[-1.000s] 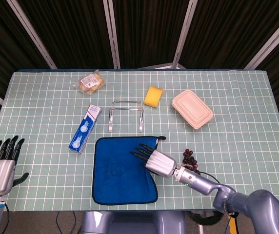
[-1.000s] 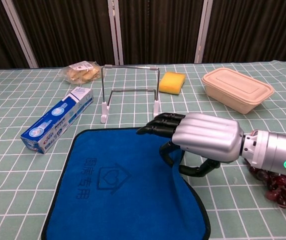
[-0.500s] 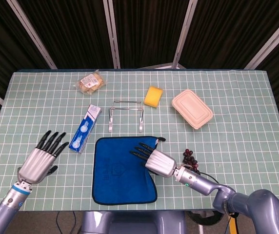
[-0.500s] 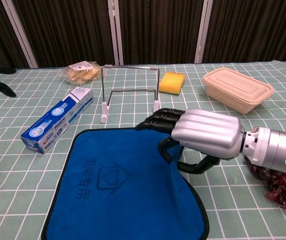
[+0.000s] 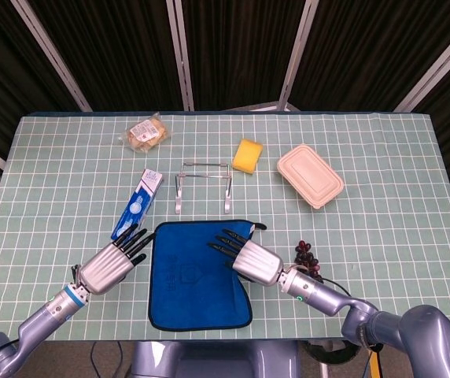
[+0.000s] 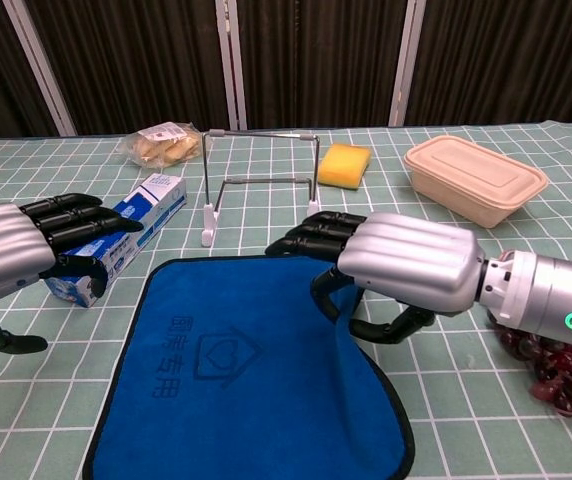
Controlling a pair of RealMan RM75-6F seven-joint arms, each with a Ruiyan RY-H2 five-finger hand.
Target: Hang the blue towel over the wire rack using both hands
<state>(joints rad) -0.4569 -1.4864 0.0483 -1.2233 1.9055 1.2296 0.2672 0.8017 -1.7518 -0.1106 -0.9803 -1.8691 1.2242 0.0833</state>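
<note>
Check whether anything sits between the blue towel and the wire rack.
Nothing visible does. The wire rack stands just beyond the far edge of the blue towel, with only bare tablecloth between them. The toothpaste box lies off to the left of that gap.

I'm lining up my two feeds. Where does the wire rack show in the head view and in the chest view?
Head view: the wire rack stands centre, just beyond the blue towel's far edge.
Chest view: the wire rack stands upper centre, behind the towel.
Shared landmark: the yellow sponge sits just beyond it on the right in both.
</note>
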